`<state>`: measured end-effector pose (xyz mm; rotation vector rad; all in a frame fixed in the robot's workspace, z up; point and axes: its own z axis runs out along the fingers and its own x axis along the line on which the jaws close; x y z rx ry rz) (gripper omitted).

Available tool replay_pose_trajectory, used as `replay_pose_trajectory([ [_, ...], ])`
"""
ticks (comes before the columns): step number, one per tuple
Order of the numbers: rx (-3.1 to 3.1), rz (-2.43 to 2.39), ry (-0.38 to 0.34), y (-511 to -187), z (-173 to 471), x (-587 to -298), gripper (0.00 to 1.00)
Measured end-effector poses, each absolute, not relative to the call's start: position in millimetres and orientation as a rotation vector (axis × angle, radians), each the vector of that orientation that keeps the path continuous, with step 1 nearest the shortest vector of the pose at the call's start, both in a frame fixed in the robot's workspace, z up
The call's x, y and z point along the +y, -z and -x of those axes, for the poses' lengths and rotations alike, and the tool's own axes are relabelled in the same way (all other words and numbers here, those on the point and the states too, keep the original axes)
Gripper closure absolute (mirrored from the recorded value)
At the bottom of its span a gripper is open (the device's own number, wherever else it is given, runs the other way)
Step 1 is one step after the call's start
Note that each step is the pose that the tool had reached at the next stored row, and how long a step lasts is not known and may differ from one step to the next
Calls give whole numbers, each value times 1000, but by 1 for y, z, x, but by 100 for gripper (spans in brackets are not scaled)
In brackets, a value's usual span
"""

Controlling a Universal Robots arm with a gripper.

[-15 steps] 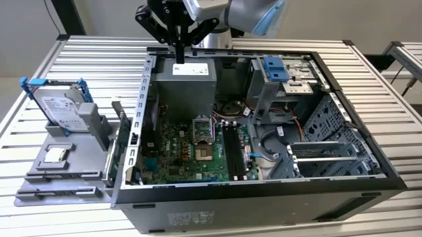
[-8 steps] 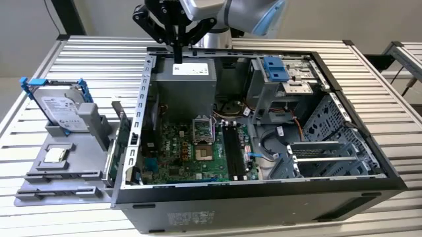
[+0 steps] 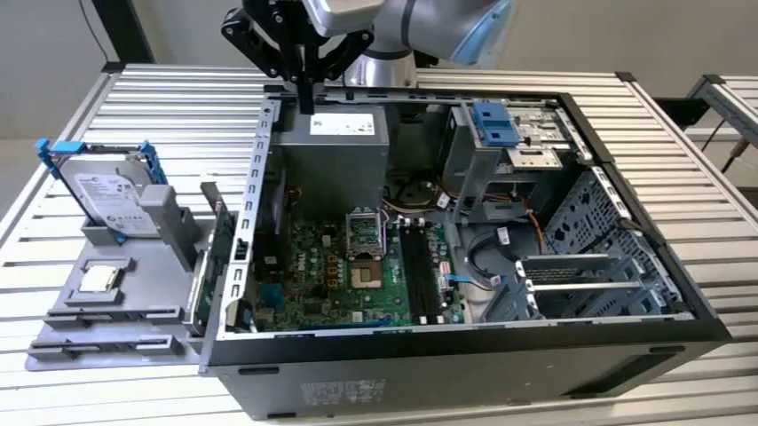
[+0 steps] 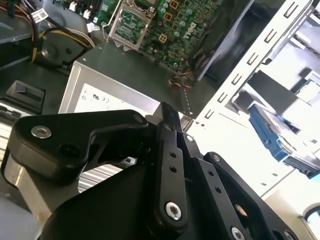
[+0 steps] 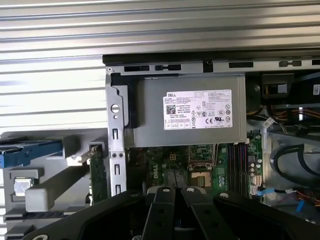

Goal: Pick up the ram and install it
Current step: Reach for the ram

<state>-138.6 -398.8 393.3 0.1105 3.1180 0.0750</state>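
The ram (image 3: pixel 218 213), seemingly the dark stick upright in the grey holder (image 3: pixel 119 306) at centre left, sits untouched. The pincer (image 3: pixel 305 105), pressed together at upper centre, hangs well apart; arriving shut could topple it.

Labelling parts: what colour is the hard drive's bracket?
Blue bracket, framing the silver hard drive; shows best in the exterior view.

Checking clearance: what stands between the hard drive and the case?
A green card, upright, between hard drive and case, in the exterior view.
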Motion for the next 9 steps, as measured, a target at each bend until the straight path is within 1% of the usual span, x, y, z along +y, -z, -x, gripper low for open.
replay_pose_trajectory([
  [9,3118,-110,-75,-393,152,-399,100],
])
